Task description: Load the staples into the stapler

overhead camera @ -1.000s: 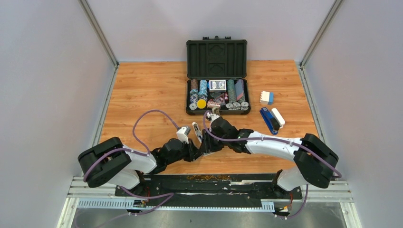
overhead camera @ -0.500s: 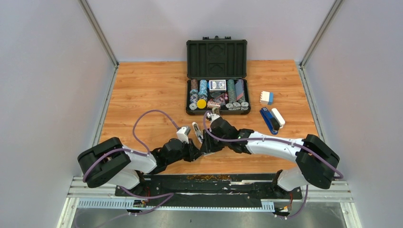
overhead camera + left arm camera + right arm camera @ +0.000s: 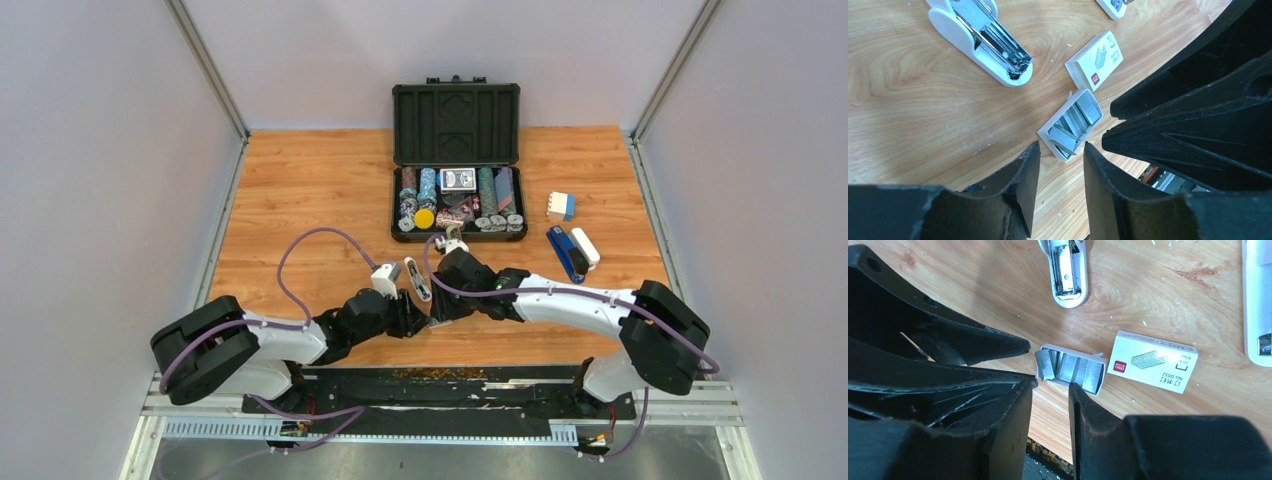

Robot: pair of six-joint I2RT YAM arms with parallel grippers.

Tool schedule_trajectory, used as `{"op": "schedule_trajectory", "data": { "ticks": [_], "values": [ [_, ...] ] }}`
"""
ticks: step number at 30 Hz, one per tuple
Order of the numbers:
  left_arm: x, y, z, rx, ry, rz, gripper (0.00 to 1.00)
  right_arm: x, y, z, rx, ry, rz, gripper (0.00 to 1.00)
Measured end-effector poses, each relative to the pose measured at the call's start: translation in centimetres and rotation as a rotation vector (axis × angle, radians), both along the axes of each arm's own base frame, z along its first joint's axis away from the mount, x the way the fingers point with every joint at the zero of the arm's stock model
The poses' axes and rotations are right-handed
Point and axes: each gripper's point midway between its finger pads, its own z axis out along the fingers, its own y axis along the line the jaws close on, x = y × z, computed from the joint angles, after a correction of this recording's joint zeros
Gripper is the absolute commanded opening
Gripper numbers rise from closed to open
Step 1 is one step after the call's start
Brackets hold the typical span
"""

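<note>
To lift a strip cleanly, one claw should likely pin the white tray of the staples [image 3: 1071, 123] while the other pinches a single strip by its long sides. The left claw [image 3: 1061, 147] and right claw [image 3: 1051, 385] both hover just over it, narrowly parted and empty. The silvery strips lie jumbled in their tray on the counter [image 3: 908, 110], just beside their sleeve [image 3: 1095, 60] and near the opened stapler [image 3: 979, 36].

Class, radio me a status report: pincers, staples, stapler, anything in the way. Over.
Left pincer open, right pincer open, both empty. Staples in tray on table. Stapler lies apart. Sleeve beside tray, not blocking.
</note>
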Motion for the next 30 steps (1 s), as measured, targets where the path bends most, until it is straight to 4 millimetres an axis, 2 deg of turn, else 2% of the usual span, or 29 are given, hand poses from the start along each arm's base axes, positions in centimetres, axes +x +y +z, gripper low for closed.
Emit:
{"op": "schedule_trajectory", "data": {
  "ticks": [6, 12, 15, 18, 23, 30],
  "values": [
    [0.5, 1.4, 1.7, -0.003, -0.039, 0.056, 0.61, 0.1, 0.5, 0.4, -0.062, -0.035, 0.033, 0.33],
    [1.2, 4.0, 5.9, -0.050, -0.128, 0.167, 0.82, 0.3, 1.9, 0.7, -0.132, -0.068, 0.095, 0.33],
    [1.5, 5.8, 7.1, -0.052, -0.159, 0.231, 0.90, 0.4, 2.4, 0.4, -0.179, -0.070, 0.126, 0.33],
    [1.4, 7.9, 7.4, -0.030, -0.174, 0.289, 0.93, 0.3, 2.7, -0.2, -0.226, -0.066, 0.153, 0.34],
    [1.2, 10.5, 7.3, 0.006, -0.189, 0.358, 0.94, 0.3, 2.7, -1.0, -0.293, -0.058, 0.181, 0.33],
    [1.0, 12.1, 6.3, 0.066, -0.181, 0.389, 0.94, 0.4, 2.5, -1.9, -0.358, -0.046, 0.201, 0.33]
  ]
}}
